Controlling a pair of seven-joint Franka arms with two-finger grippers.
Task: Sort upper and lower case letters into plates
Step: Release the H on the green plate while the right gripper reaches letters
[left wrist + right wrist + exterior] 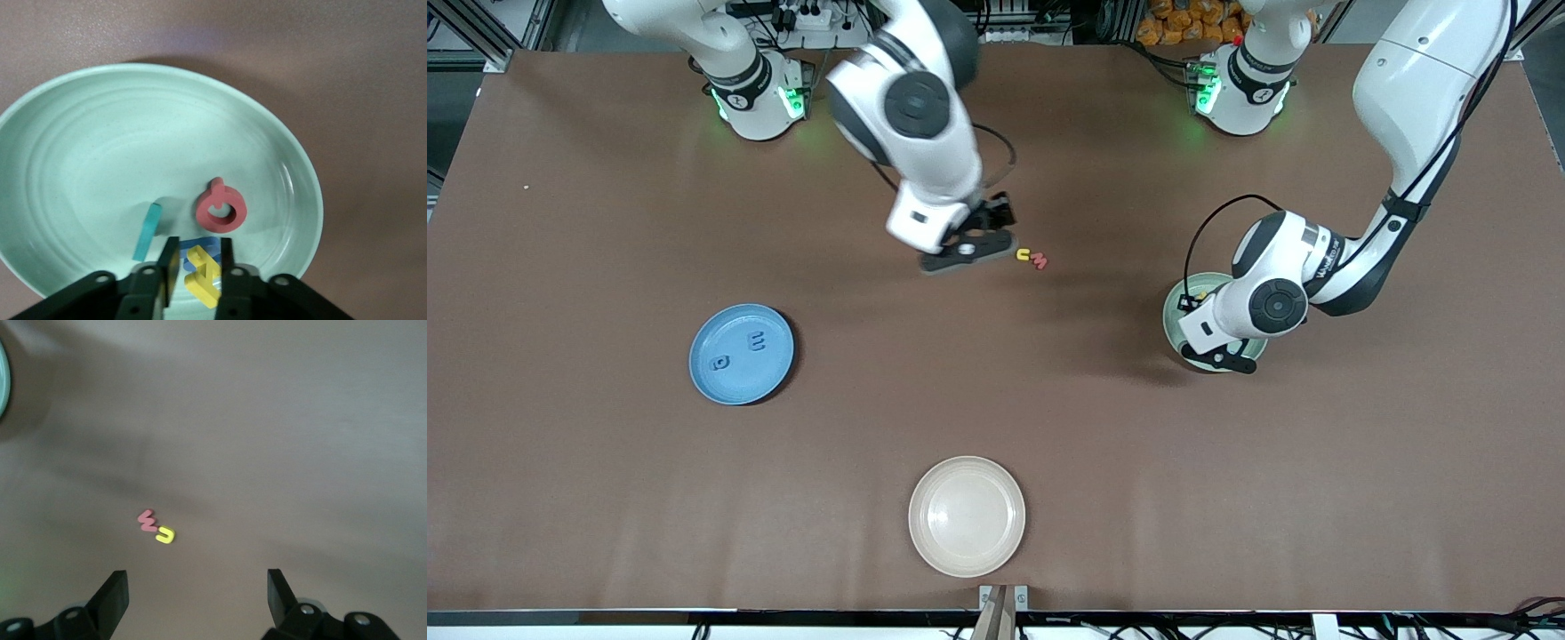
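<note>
Blue plate point(741, 354): it sits on the table point(605, 462) toward the right arm's end, well apart from both grippers. Two dark blue letters point(738, 351) lie in it.

Right gripper point(969, 253): it hangs over the middle of the table. Its fingers point(113, 597) are spread wide with nothing between them.

Loose letters: a small yellow letter point(165, 535) and a small red letter point(146, 519) lie touching each other on the table, just beside the right gripper and not yet between its fingers.

Cream plate point(967, 516): it has nothing in it and is not for this job.

Mint plate point(80, 167): it sits right under the left gripper point(199, 267). A red ring letter point(221, 209) and a teal stick letter point(147, 231) lie in it.

Left gripper: it is low over the mint plate. A yellow piece point(204, 276) sits between its fingers point(169, 267), over a blue piece point(205, 245). I cannot tell if the fingers pinch it or have let go.

Doing it well: I think the left gripper is dropping its letter. It should open fully, then go straight up so the letter does not stick or bump the others. The right gripper should line up over one loose letter only, since the two touch.
</note>
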